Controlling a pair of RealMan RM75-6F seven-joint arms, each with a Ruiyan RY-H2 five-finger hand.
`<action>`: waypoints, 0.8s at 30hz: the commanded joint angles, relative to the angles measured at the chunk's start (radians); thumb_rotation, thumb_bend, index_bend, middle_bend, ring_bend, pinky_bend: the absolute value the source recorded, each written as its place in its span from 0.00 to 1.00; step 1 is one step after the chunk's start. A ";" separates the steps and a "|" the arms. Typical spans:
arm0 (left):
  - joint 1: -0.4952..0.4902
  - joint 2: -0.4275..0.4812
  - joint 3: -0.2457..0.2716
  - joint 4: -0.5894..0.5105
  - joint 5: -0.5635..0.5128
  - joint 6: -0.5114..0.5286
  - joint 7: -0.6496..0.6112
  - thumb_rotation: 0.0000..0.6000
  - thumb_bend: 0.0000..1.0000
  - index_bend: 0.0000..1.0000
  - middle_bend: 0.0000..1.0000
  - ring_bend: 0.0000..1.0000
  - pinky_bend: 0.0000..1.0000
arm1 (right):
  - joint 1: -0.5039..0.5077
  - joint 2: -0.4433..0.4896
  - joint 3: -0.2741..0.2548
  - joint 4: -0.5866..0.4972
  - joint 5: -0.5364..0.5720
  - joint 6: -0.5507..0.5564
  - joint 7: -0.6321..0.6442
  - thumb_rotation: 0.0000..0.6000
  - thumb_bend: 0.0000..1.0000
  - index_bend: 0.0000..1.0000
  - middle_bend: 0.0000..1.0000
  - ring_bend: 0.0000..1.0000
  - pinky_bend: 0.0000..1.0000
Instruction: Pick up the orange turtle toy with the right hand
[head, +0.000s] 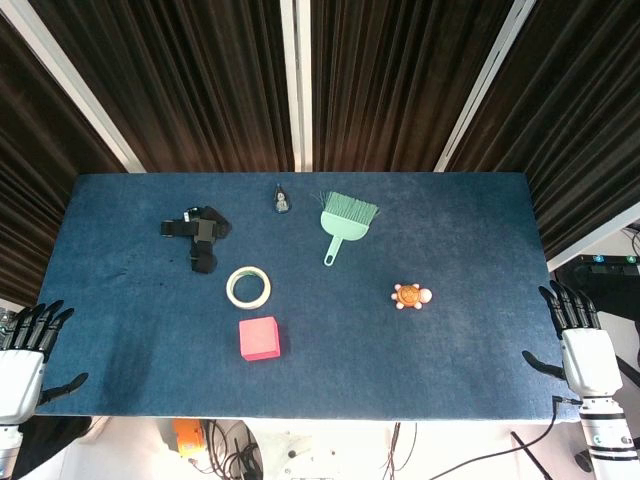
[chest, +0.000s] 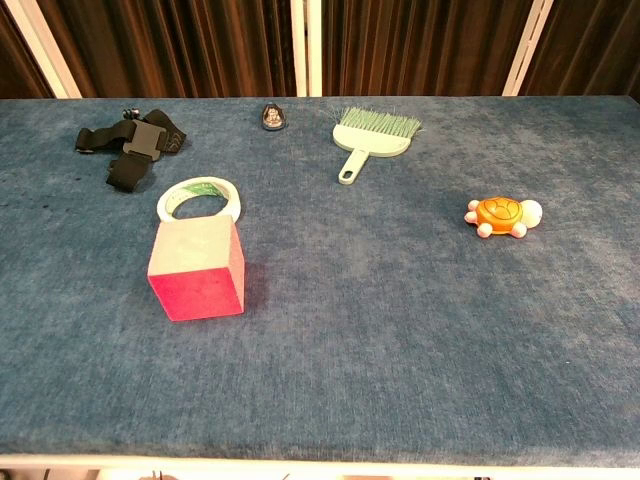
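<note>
The orange turtle toy (head: 411, 296) lies on the blue table (head: 480, 230), right of centre; the chest view shows the turtle (chest: 501, 215) upright with pale feet and head. My right hand (head: 581, 345) hangs open off the table's right front corner, well to the right of the turtle and nearer than it, fingers spread and holding nothing. Off the left front corner my left hand (head: 25, 350) is likewise open and empty. Neither hand appears in the chest view.
A pink cube (head: 260, 337) sits front of centre with a tape roll (head: 248, 286) just behind it. A green hand brush (head: 343, 224), a small dark fob (head: 282, 201) and a black strap mount (head: 198, 234) lie farther back.
</note>
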 joint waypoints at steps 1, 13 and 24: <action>0.001 0.000 0.000 0.001 0.001 0.001 -0.002 1.00 0.00 0.11 0.03 0.00 0.02 | 0.001 0.000 -0.001 -0.001 -0.001 -0.002 -0.002 1.00 0.04 0.00 0.00 0.00 0.00; 0.004 -0.004 -0.001 0.018 -0.004 0.002 -0.024 1.00 0.00 0.11 0.03 0.00 0.02 | 0.069 0.005 0.018 -0.042 0.006 -0.094 -0.080 1.00 0.05 0.00 0.00 0.00 0.00; -0.008 -0.006 0.001 0.029 -0.008 -0.025 -0.045 1.00 0.00 0.11 0.03 0.00 0.02 | 0.287 -0.095 0.121 -0.126 0.103 -0.336 -0.366 1.00 0.21 0.02 0.08 0.00 0.00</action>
